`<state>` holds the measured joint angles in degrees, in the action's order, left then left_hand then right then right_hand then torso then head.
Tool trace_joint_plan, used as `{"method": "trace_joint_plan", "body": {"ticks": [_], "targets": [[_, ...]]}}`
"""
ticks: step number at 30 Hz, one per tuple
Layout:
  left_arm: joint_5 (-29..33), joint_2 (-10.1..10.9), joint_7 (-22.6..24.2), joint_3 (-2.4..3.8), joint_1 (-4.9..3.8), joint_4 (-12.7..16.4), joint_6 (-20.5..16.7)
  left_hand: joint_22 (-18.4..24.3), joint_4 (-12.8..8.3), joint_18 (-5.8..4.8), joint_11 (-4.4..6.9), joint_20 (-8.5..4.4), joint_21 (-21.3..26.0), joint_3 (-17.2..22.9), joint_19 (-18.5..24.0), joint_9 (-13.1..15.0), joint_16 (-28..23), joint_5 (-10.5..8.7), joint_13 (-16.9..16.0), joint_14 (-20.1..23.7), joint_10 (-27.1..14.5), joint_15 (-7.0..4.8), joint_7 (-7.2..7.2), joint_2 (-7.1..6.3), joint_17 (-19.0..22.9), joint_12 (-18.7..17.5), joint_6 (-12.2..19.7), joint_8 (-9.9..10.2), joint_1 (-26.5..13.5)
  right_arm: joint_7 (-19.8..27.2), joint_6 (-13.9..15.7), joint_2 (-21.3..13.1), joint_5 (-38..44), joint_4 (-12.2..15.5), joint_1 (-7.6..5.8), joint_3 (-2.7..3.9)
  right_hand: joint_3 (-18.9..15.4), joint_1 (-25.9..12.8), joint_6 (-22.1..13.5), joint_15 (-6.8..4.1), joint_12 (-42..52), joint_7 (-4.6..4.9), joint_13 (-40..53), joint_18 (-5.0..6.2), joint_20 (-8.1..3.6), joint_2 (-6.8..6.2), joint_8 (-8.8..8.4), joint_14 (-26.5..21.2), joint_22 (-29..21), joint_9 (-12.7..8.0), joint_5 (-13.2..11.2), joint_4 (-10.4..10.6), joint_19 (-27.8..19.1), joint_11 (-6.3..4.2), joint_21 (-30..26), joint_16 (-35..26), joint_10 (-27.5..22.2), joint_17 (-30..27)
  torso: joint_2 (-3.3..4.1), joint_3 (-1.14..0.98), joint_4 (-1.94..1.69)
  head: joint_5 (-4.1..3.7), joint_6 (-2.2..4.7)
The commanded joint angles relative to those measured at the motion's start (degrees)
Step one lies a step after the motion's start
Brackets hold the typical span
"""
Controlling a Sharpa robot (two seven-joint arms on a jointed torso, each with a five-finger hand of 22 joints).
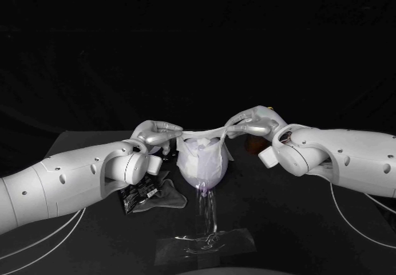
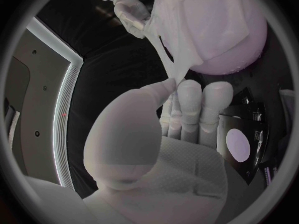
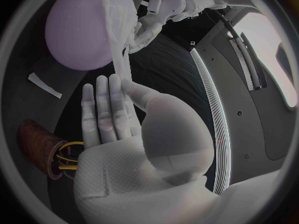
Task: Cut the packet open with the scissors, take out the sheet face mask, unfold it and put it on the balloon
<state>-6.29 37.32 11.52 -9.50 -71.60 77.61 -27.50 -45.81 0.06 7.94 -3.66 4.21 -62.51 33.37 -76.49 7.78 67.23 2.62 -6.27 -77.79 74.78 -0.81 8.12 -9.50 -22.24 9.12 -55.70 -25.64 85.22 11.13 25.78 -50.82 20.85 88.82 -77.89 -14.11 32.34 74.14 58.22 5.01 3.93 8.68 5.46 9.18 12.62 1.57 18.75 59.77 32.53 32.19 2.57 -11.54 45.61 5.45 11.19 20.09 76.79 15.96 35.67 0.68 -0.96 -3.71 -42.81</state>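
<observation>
Sheet face mask [image 1: 201, 150] draped over the front of the balloon [image 1: 204, 180], long axis upright, narrow end pointing down, top edge pulled taut from left to right. Left hand [image 1: 155, 136] and right hand [image 1: 254, 122] raised level on either side (arms reaching in from opposite edges), each pinching an upper corner between thumb and fingers. Balloon resting on the tabletop, held by clear tape running toward the near edge; black packet [image 1: 138, 193] lying left of it.

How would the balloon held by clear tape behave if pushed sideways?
Probably rocks a little: the balloon sits low on the table, held by clear tape. Likely very light, so the sheet mask, stretched between the left hand and right hand, could drag it.
</observation>
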Motion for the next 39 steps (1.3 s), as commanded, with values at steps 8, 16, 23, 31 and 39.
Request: {"method": "trace_joint_plan", "body": {"ticks": [8,16,23,31,39], "targets": [[2.6,-0.8,3.8,0.13,-0.54,-0.2,-3.5,-0.4,-0.7,-0.54,0.46,-0.56,-0.6,0.2,-0.1,0.1,0.4,0.19,-0.2,0.1,1.1,-0.62,-0.12,0.43,0.0,0.3,-0.8,-0.3,0.3,-4.8,1.4,1.0,2.5,-2.6,-0.04,0.03,0.3,0.4,0.4,-0.20,0.0,-0.14,0.1,1.16,-0.17,-0.13,0.31,0.5,0.3,0.1,0.2,-0.1,-0.3,-0.34,0.6,-0.2,0.0,0.2,0.08,0.00,0.05,-0.50,0.11],[2.8,-1.4,3.4,0.14,-0.89,-0.5,-3.2,-0.4,-0.8,-0.56,0.49,-0.57,-0.6,0.2,0.0,0.1,0.4,0.19,-0.2,0.1,1.1,-0.65,-0.14,0.42,0.0,0.4,-0.8,-0.3,0.3,-8.1,0.3,2.2,3.6,-3.7,-0.04,0.03,0.3,0.3,0.5,-0.20,0.0,-0.14,0.1,1.16,-0.17,-0.15,0.31,0.5,0.4,0.1,0.2,-0.1,-0.3,-0.34,0.6,-0.2,0.1,0.2,0.05,-0.04,0.04,-0.76,0.03],[2.7,-1.9,3.0,0.13,-1.04,-1.0,-3.4,-0.5,-0.9,-0.55,0.51,-0.60,-0.7,0.3,0.0,0.1,0.4,0.20,-0.3,0.1,1.1,-0.69,-0.17,0.39,0.2,0.4,-0.9,-0.2,0.2,-11.8,-1.6,2.8,5.3,-4.4,-0.04,0.03,0.3,0.3,0.5,-0.21,0.0,-0.15,0.1,1.16,-0.17,-0.14,0.31,0.5,0.4,0.1,0.2,-0.1,-0.3,-0.34,0.6,-0.2,0.1,0.2,0.03,0.00,0.00,-0.81,-0.09],[1.9,-2.8,1.8,0.13,-1.20,-2.3,-3.4,-0.6,-1.0,-0.57,0.52,-0.62,-0.8,0.4,0.0,0.1,0.4,0.20,-0.3,0.1,1.2,-0.71,-0.19,0.36,0.1,0.4,-0.9,-0.2,0.2,-14.5,-1.8,3.5,6.5,-5.6,-0.05,0.03,0.3,0.3,0.5,-0.21,0.0,-0.16,0.1,1.16,-0.18,-0.15,0.31,0.6,0.5,0.1,0.2,-0.1,-0.3,-0.35,0.7,-0.2,0.1,0.2,0.08,-0.01,0.01,-0.82,-0.20],[-0.7,-3.3,-1.8,0.13,-1.31,-3.3,-3.5,-0.6,-1.2,-0.56,0.51,-0.65,-0.8,0.5,0.0,0.1,0.4,0.20,-0.3,0.1,1.1,-0.71,-0.17,0.30,0.1,0.4,-0.9,-0.1,0.2,-14.3,0.1,4.1,6.2,-6.6,-0.05,0.03,0.4,0.3,0.5,-0.23,0.0,-0.17,0.1,1.16,-0.19,-0.13,0.31,0.6,0.5,0.1,0.2,-0.1,-0.3,-0.36,0.7,-0.2,0.1,0.2,0.02,-0.02,0.01,-0.92,-0.33]]}}
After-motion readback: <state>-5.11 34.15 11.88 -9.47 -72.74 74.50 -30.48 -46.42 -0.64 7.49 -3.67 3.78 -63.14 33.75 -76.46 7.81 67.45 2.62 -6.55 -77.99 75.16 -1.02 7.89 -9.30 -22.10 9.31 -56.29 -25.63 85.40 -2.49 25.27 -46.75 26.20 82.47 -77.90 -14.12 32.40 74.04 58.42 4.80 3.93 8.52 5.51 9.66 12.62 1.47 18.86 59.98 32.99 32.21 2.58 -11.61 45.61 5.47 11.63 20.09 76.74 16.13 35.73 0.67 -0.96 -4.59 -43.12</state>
